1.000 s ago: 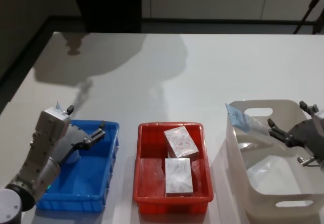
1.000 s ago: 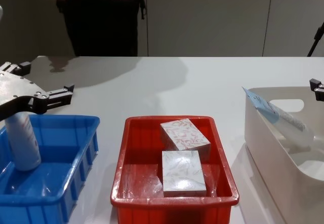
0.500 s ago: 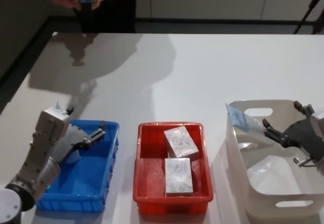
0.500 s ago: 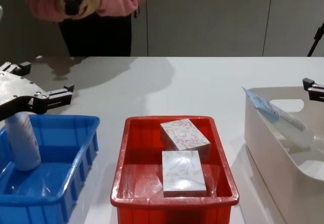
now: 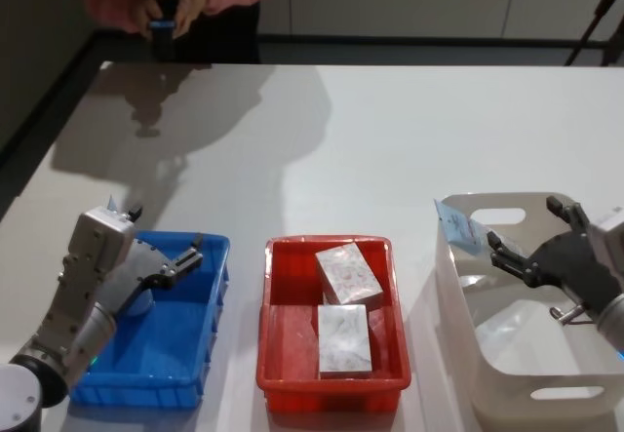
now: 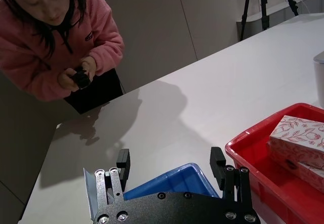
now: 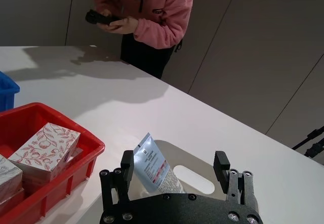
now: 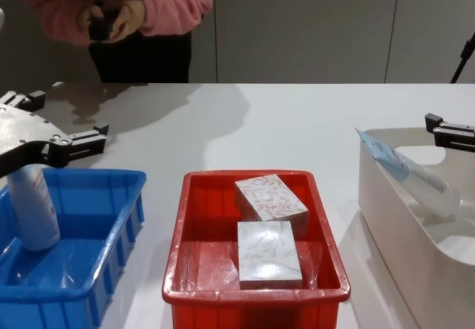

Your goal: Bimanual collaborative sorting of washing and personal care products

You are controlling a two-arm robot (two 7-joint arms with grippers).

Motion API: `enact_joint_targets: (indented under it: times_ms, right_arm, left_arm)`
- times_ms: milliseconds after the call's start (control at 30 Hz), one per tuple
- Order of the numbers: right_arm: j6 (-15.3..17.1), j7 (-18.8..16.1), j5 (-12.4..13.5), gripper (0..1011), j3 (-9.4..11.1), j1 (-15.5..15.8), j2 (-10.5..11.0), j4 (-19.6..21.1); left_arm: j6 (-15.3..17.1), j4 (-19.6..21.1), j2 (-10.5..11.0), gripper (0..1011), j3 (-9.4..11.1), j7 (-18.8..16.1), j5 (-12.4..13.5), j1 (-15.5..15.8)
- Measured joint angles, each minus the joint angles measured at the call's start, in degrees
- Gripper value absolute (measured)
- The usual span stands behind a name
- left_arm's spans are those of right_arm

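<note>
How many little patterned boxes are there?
2, both in the red crate: the red-patterned box at its far end, the grey-green-patterned box at its near end. More may hide beneath.

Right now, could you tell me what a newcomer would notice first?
Probably the red crate at centre, with two patterned boxes in it. To its left the open left gripper hangs over the blue crate, where a white bottle stands; on the right the open right gripper hovers over the white tub, near the pale blue tube in it.
</note>
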State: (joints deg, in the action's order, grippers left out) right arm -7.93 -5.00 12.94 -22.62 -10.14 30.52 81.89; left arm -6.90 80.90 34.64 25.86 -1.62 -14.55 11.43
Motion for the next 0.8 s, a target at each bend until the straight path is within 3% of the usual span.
enact_joint_targets:
  times_ms: [800]
  right_arm:
    - [1.8,-4.3,-0.1,1001,1.2,-0.5,-3.9,-0.2]
  left_arm:
    - [0.0,0.0,0.0,1001,0.0,0.0,0.0,0.0]
